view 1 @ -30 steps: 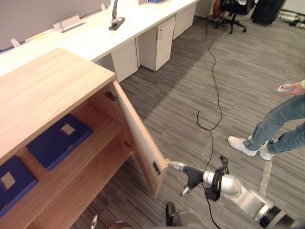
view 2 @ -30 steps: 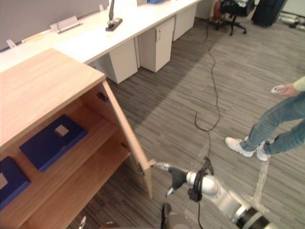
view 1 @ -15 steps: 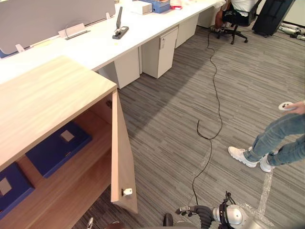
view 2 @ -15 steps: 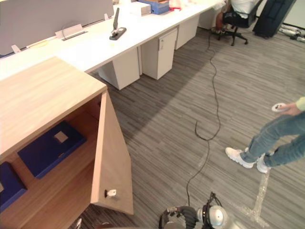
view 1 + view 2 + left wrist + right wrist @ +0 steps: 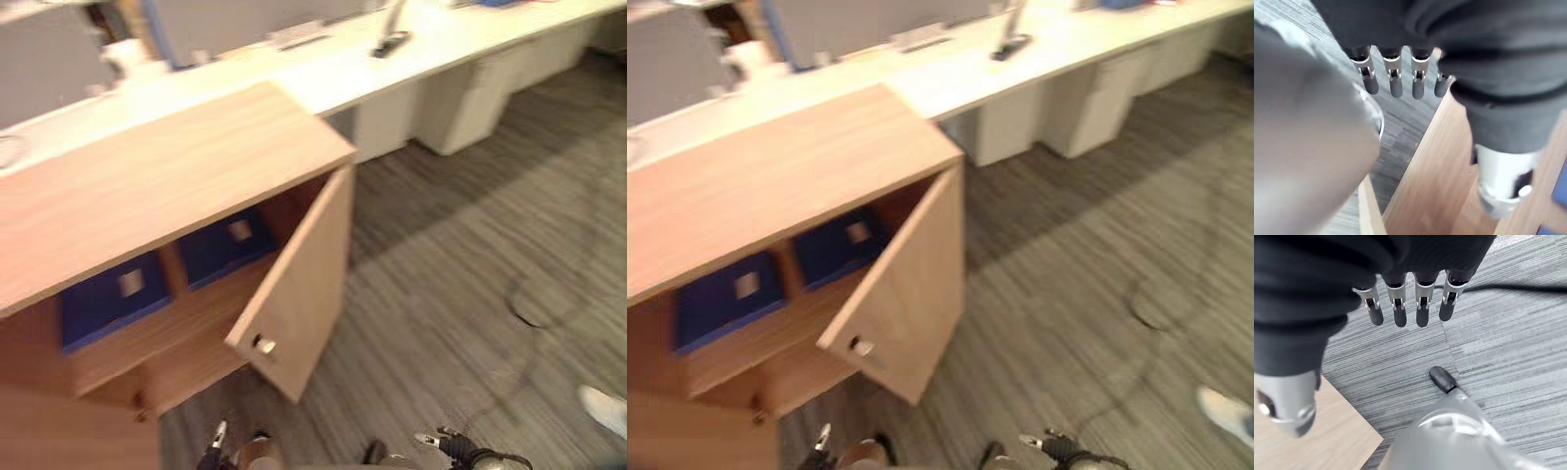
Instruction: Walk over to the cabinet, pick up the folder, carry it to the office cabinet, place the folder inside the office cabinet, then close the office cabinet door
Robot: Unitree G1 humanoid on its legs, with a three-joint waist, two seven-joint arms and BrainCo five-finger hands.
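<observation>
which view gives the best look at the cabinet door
The left eye view: the cabinet door shows whole, standing half open, with its knob visible. The right eye view shows much the same. The wrist views catch wooden edges, not clearly the door.

The left robot hand (image 5: 1395, 82) hangs low, near the bottom of the half-open cabinet door (image 5: 299, 294). Its fingers (image 5: 1418, 85) are straight and side by side, its thumb is apart, and it holds nothing. The right robot hand (image 5: 1399, 313) hangs low, further to the right of that door, with fingers straight, thumb apart, and likewise empty.
</observation>
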